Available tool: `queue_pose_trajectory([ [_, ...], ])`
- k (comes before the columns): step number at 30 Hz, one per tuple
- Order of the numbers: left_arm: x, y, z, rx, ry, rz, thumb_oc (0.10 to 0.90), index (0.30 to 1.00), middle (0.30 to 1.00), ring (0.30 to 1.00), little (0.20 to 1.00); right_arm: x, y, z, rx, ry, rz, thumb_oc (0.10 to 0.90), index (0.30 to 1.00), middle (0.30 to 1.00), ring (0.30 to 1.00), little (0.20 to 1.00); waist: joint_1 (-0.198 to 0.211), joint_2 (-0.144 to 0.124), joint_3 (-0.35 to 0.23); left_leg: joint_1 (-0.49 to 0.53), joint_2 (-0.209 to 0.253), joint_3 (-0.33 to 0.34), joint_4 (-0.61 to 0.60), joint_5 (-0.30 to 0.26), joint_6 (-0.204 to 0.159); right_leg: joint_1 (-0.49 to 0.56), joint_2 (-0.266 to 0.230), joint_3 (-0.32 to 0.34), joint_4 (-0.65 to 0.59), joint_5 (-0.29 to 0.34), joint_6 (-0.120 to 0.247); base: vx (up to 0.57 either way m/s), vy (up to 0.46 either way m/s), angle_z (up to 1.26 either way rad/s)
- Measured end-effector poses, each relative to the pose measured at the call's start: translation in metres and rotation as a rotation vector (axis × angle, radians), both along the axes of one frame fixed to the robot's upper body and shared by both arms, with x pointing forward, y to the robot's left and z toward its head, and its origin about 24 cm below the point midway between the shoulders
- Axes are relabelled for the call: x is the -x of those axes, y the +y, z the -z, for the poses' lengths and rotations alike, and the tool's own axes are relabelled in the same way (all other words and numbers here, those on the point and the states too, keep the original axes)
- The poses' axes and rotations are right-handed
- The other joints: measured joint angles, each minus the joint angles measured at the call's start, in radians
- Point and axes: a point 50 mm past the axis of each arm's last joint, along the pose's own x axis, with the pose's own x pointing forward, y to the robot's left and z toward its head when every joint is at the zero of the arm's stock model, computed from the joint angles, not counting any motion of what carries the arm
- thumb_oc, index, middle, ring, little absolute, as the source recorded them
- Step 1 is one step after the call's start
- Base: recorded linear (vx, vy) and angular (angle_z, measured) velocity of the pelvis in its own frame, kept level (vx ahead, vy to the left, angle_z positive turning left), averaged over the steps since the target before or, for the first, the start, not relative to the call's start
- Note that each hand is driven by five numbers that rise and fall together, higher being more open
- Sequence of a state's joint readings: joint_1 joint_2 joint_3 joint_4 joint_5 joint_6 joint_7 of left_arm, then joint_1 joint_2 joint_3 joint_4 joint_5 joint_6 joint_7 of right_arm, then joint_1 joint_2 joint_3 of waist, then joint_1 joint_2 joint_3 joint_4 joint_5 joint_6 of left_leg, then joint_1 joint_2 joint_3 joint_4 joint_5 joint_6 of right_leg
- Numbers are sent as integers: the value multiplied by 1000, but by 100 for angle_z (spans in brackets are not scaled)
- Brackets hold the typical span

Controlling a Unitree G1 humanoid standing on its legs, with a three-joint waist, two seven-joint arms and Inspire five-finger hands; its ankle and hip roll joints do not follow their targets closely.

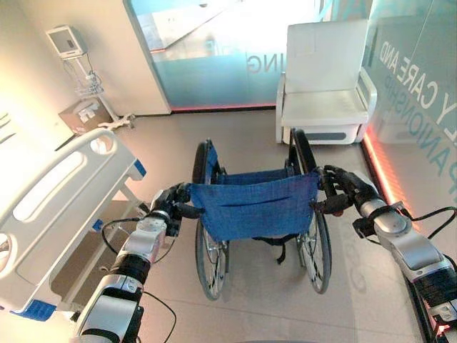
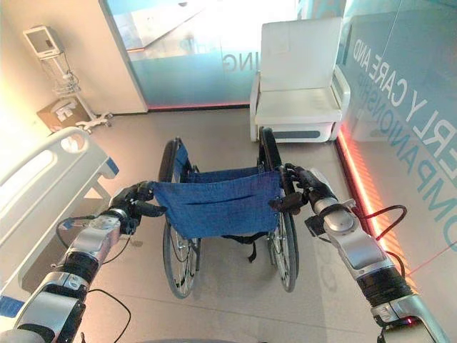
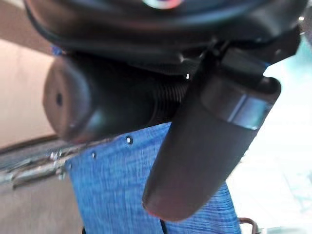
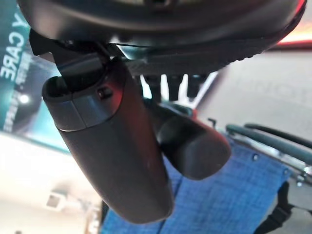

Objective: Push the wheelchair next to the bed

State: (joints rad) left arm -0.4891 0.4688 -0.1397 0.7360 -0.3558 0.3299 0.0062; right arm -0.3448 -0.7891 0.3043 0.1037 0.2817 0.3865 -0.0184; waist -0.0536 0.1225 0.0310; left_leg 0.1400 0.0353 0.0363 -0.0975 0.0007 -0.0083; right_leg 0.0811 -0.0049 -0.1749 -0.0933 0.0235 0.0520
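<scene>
Both hands, left [image 1: 166, 206] and right [image 1: 341, 187], seem open at the wheelchair [image 1: 257, 207] push handles, ready to grip; it stands right of the bed [image 1: 64, 193], well apart.

Care room: hosp. bed [image 1: 50, 207], monitor on wheeled stand, recliner [image 1: 325, 82].

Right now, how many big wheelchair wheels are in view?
2. The left wheel stands bed-side, below the left hand at its push handle; the right wheel stands below the right hand. Small front casters may be hidden.
</scene>
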Motion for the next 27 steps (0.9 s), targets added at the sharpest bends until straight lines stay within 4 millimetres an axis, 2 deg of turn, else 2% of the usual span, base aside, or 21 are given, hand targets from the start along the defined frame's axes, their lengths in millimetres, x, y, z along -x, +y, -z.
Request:
queue_pose_trajectory([
  [6, 2, 15, -3, 73, 69, 16, 800, 900, 900, 900, 900, -8, 3, -3, 10, 25, -24, 800, 900, 900, 900, 900, -16, 3, -2, 0, 0, 0, 0, 0, 0, 1, 0, -1, 0, 0, 0, 0, 0, 0],
  [11, -2, 22, -11, -2, 124, 79, 800, 900, 900, 900, 900, -16, 7, -5, 31, 54, -38, 800, 900, 900, 900, 900, -20, 0, 0, 0, 1, 0, 0, 1, -2, 1, 1, -1, 0, 0, 0, 0, 0, 0],
  [16, -8, 21, -17, -107, 149, 119, 800, 900, 900, 900, 900, -23, 9, -9, 46, 76, -42, 800, 900, 900, 900, 900, -24, -2, 2, -1, 1, -2, 0, 2, -3, 1, 2, -3, 0, 0, 0, 0, 0, 0],
  [20, -10, 20, -20, -124, 154, 127, 800, 900, 900, 900, 900, -28, 7, -11, 49, 123, -33, 800, 900, 900, 900, 900, -24, -4, 3, -1, 2, -3, 0, 2, -3, 0, 2, -4, 0, -1, -1, 0, 0, 0],
  [27, -18, 13, -30, -157, 119, 141, 800, 900, 900, 900, 900, -37, 1, -16, 57, 198, -9, 800, 900, 900, 900, 900, -12, -33, 11, -3, 2, -5, 0, 2, -4, 0, 2, -7, 0, -1, -1, -1, -1, 0],
])
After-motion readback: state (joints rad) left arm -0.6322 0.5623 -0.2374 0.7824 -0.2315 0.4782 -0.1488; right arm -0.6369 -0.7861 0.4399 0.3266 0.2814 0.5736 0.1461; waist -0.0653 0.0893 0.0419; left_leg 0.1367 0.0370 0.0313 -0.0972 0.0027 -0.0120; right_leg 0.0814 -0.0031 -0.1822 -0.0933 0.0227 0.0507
